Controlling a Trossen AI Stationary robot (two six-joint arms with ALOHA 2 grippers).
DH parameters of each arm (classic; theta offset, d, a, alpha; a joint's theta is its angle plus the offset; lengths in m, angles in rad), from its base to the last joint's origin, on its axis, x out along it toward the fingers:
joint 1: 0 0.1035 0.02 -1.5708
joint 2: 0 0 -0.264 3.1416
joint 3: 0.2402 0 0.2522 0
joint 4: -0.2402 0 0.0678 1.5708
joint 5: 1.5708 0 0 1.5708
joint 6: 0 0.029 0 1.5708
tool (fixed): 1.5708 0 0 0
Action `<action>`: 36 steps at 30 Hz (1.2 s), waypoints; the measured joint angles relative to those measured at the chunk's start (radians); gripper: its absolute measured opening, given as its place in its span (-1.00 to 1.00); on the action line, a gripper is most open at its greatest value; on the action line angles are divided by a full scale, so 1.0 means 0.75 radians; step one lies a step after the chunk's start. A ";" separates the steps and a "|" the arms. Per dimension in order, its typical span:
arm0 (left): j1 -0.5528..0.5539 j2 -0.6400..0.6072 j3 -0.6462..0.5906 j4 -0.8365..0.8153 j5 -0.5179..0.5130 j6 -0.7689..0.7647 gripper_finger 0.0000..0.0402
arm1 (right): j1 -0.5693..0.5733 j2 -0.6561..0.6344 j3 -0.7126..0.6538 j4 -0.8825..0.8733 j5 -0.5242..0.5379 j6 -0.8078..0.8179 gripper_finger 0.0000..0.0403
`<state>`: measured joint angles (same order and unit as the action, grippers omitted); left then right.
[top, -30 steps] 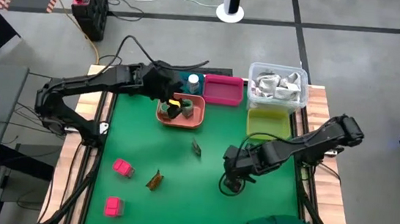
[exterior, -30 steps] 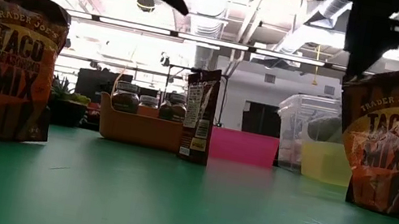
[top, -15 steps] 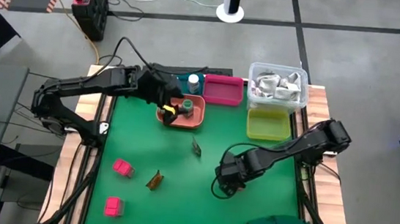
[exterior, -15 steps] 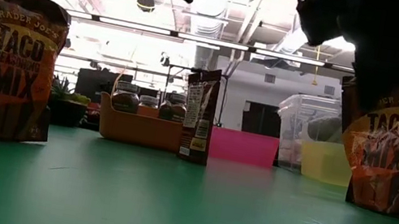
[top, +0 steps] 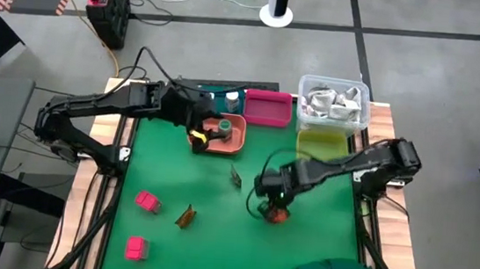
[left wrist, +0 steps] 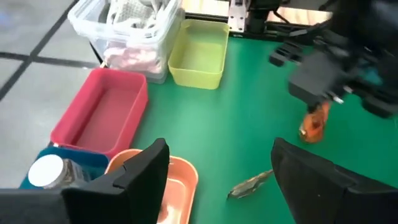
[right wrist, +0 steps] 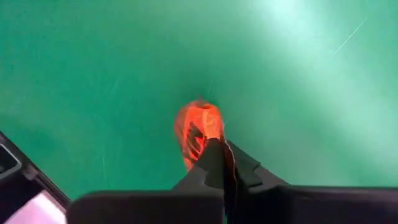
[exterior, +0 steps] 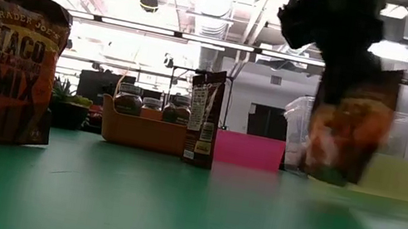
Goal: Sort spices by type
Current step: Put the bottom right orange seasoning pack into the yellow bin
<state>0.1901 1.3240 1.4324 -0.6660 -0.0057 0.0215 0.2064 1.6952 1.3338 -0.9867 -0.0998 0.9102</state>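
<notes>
Our right tool (top: 273,210), clamped on a brown-orange sachet (top: 277,214), has lifted it off the green tabletop (top: 212,238) right of centre since a second ago, so one more spice is on its way to sorting. The packet hangs tilted and crumpled. Our left tool (top: 198,130), fingers apart, hovers over the orange tray (top: 236,141) near the far edge.

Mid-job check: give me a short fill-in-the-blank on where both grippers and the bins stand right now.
The right gripper is shut on a brown-orange ____.
The left gripper hovers open over the ____ tray.
The yellow bin holds ____.
The two pink blocks lie on the ____ mat.

Missing words: sachet; orange; nothing; green
</notes>
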 joint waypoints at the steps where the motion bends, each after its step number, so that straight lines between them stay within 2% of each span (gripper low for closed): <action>1: 0.000 -0.028 -0.051 0.032 0.000 -0.006 0.29 | -0.038 -0.015 0.000 -0.006 -0.005 -0.027 -0.92; 5: 0.000 -0.162 -0.314 0.205 -0.006 -0.109 0.21 | -0.188 -0.102 0.000 -0.082 -0.005 -0.083 -0.84; 9: 0.000 -0.294 -0.558 0.319 -0.005 -0.285 0.16 | -0.338 -0.201 0.000 -0.144 0.023 -0.150 -0.91; 14: 0.000 -0.402 -0.739 0.359 -0.012 -0.452 0.14 | -0.527 -0.330 0.000 -0.238 0.030 -0.217 -0.93; 24: 0.001 -0.450 -0.792 0.397 -0.076 -0.459 0.13 | -0.862 -0.536 0.001 -0.472 0.174 -0.286 -0.90; 28: 0.005 -0.450 -0.792 0.459 -0.099 -0.439 0.13 | -0.926 -0.512 0.001 -0.497 0.226 -0.328 -0.89; 36: 0.044 -0.449 -0.792 0.447 -0.106 -0.439 0.13 | -0.909 -0.355 -0.051 -0.451 0.297 -0.363 -0.88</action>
<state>0.2234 0.9871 0.8383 -0.3308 -0.0849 -0.3078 -0.4751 1.4292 1.2954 -1.3251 0.1230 0.6376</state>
